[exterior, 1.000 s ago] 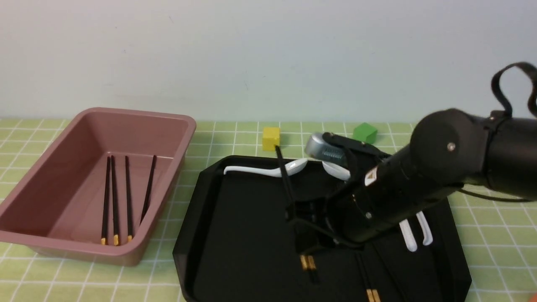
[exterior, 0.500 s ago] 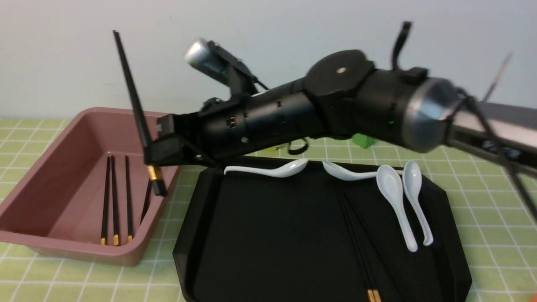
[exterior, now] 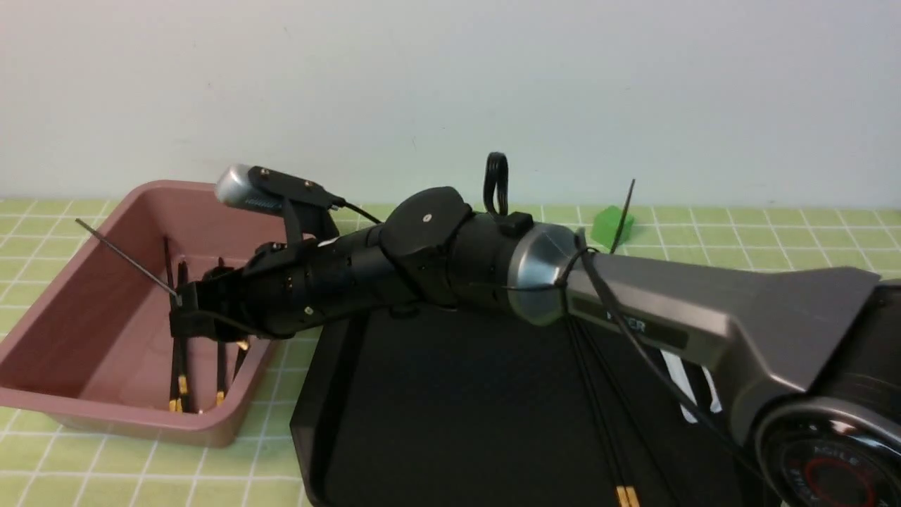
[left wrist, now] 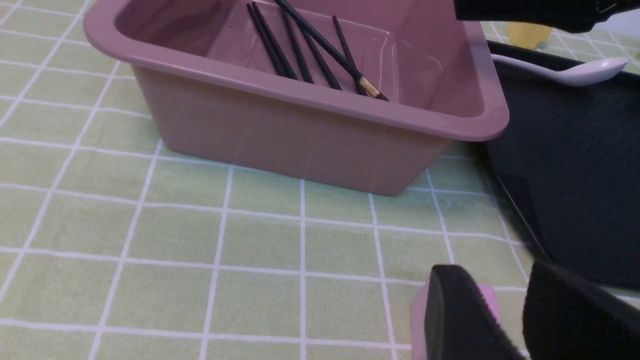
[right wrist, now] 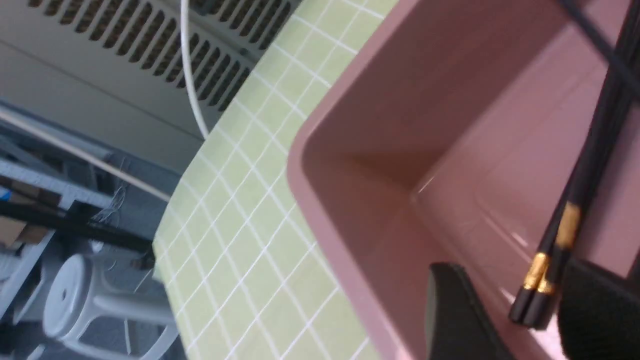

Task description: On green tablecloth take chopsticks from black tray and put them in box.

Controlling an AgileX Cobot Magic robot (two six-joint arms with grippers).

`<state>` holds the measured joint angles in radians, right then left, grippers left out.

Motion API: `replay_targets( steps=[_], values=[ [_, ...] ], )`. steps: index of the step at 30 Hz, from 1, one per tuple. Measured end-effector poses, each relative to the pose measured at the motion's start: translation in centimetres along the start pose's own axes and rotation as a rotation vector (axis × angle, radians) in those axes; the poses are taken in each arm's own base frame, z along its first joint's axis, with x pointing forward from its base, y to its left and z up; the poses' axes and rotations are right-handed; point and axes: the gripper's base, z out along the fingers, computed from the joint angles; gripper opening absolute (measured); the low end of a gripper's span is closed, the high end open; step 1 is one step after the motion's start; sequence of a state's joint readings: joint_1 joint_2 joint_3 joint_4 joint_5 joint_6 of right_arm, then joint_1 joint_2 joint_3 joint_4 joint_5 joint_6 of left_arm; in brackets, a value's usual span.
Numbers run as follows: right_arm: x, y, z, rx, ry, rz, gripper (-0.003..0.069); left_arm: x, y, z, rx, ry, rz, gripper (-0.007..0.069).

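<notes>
The pinkish-brown box (exterior: pixel 105 412) stands on the green tablecloth (exterior: pixel 739 225) at the left. Several black chopsticks (exterior: pixel 181 380) with gold bands lie inside it. My right gripper (exterior: pixel 179 310) reaches across into the box, open. Two chopsticks (right wrist: pixel 580 200) lie on the box (right wrist: pixel 380 125) floor between its fingers, close to one finger, loose. More chopsticks (exterior: pixel 605 422) rest on the black tray (exterior: pixel 457 408). My left gripper (left wrist: pixel 495 272) hovers open over the tablecloth (left wrist: pixel 175 240) near the box (left wrist: pixel 300 130), with cloth and a bit of pink showing in its gap.
A green cube (exterior: pixel 611 225) sits behind the tray. White spoons (exterior: pixel 686 394) show partly behind my right arm. A small pink block (left wrist: pixel 417 310) lies under one left finger. Another spoon (left wrist: pixel 580 75) and a yellow cube (left wrist: pixel 527 34) show beyond the box.
My right arm lifted chopsticks off the tray, swung left and lowered them into the box. Its jaws have opened and the chopsticks now lie loose. The left jaws spread wider.
</notes>
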<state>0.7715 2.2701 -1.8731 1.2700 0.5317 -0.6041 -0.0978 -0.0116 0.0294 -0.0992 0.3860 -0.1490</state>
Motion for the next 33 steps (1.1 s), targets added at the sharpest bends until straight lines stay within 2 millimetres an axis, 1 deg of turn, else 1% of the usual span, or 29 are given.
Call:
replay_targets(
  steps=[3,6,7,8,9,11,12,14,16,17,18,19,22,24,25,27,30,31,33],
  values=[
    [-0.7,1.1,-1.8,-0.053,0.062,-0.052,0.0207,0.0,0.0,0.0,0.0,0.0,0.0,0.0228],
    [-2.3,2.9,-5.5,-0.091,0.12,-0.153,0.0078,0.0,0.0,0.0,0.0,0.0,0.0,0.0229],
    [-2.8,3.8,-6.9,-0.101,0.133,-0.181,0.0046,0.0,0.0,0.0,0.0,0.0,0.0,0.0229],
    [-3.1,4.2,-7.7,-0.094,0.143,-0.199,0.0016,0.0,0.0,0.0,0.0,0.0,0.0,0.023],
    [-3.6,4.9,-9.3,-0.085,0.154,-0.224,-0.0004,0.0,0.0,0.0,0.0,0.0,0.0,0.0231],
    [-4.5,6.7,-12.7,-0.044,0.172,-0.272,-0.0009,0.0,0.0,0.0,0.0,0.0,0.0,0.0234],
    [-4.7,7.1,-13.7,-0.025,0.178,-0.288,-0.0008,0.0,0.0,0.0,0.0,0.0,0.0,0.0235],
    [-5.0,8.7,-17.1,0.057,0.198,-0.342,-0.0001,0.0,0.0,0.0,0.0,0.0,0.0,0.0237],
    [-4.9,10.3,-20.4,0.16,0.217,-0.389,0.0001,0.0,0.0,0.0,0.0,0.0,0.0,0.0237],
    [-4.8,10.7,-21.8,0.219,0.225,-0.41,0.0001,0.0,0.0,0.0,0.0,0.0,0.0,0.0237],
    [-4.6,11.7,-23.9,0.275,0.229,-0.415,0.0001,0.0,0.0,0.0,0.0,0.0,0.0,0.0238],
    [-4.4,12.0,-25.0,0.321,0.235,-0.423,0.0001,0.0,0.0,0.0,0.0,0.0,0.0,0.0238],
    [-3.9,14.1,-30.1,0.463,0.154,-0.432,0.0001,0.0,0.0,0.0,0.0,0.0,0.0,0.0238],
    [-2.9,15.1,-33.5,0.546,0.086,-0.424,0.0001,0.0,0.0,0.0,0.0,0.0,0.0,0.0238],
    [-2.4,15.4,-34.8,0.574,0.058,-0.411,0.0001,0.0,0.0,0.0,0.0,0.0,0.0,0.0238],
    [-0.4,15.9,-37.9,0.638,-0.001,-0.39,0.0001,0.0,0.0,0.0,0.0,0.0,0.0,0.0238],
    [3.8,15.6,-41.9,0.713,-0.059,-0.365,0.0001,0.0,0.0,0.0,0.0,0.0,0.0,0.0238],
    [5.1,15.3,-42.7,0.72,-0.08,-0.368,0.0001,0.0,0.0,0.0,0.0,0.0,0.0,0.0238],
    [8.2,14.1,-43.9,0.719,-0.17,-0.388,0.0001,0.0,0.0,0.0,0.0,0.0,0.0,0.0238]
  ],
)
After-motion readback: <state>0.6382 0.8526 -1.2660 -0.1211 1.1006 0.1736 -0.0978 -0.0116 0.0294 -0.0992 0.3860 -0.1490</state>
